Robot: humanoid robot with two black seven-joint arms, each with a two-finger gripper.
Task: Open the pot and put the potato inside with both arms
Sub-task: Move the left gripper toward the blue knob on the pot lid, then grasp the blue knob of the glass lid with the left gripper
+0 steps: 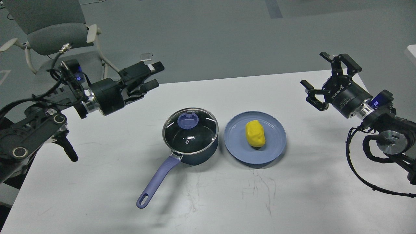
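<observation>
A dark blue pot (195, 154) with a glass lid (190, 131) and a purple knob (188, 120) stands mid-table, its purple handle (156, 182) pointing toward me. A yellow potato (255, 133) lies on a blue plate (276, 143) just right of the pot. My left gripper (155, 75) is open and empty, raised above the table up and left of the lid, fingers pointing right. My right gripper (318, 73) is open and empty, above the table's far right corner, well right of the plate.
The white table (292, 195) carries the pot and plate. A grey chair (48, 35) stands behind the table's far left corner. Cables hang from both arms.
</observation>
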